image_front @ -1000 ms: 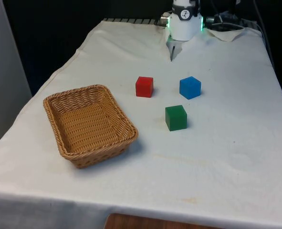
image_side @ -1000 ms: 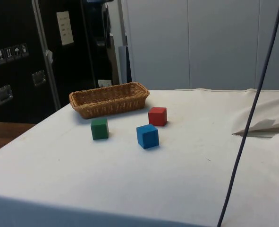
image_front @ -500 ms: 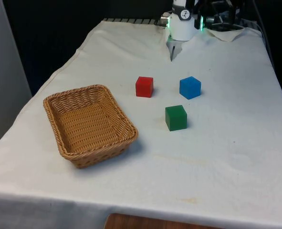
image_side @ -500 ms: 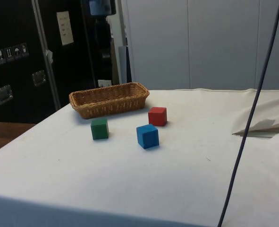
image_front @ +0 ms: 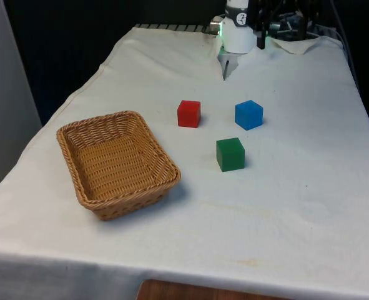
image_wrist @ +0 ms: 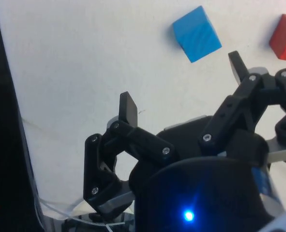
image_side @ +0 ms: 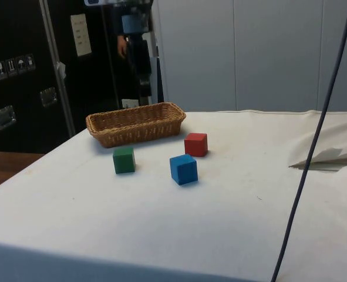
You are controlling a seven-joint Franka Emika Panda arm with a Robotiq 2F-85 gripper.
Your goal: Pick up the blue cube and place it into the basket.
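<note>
blue cube [image_front: 248, 115] sits on the white cloth [image_front: 296, 206], untouched, resting flat with one corner turned toward the front camera. the gripper [image_wrist: 181, 87] is up in the air well apart from it — in the wrist view the two black fingers [image_wrist: 128, 108] stand wide apart with nothing between them, and the cube [image_wrist: 197, 34] shows on the cloth past the fingertips, nearer to one finger than the other, not between them. red cube [image_wrist: 285, 31] shows just at the edge of that view, apart from the blue one.

front view: red cube [image_front: 189, 114] is to the front view's left of the blue cube with a gap between, about level with it. green cube [image_front: 230, 154] is nearer the camera, between the two and a bit below, not touching either. wicker basket [image_front: 78, 181] is further to the front view's left, well apart from all three cubes, nothing in it.

side view: blue cube [image_side: 183, 169] is closest to the camera, red cube [image_side: 196, 144] just behind it, green cube [image_side: 124, 160] off to the side, basket [image_side: 135, 121] behind them all — the cubes are all separate on the cloth.
</note>
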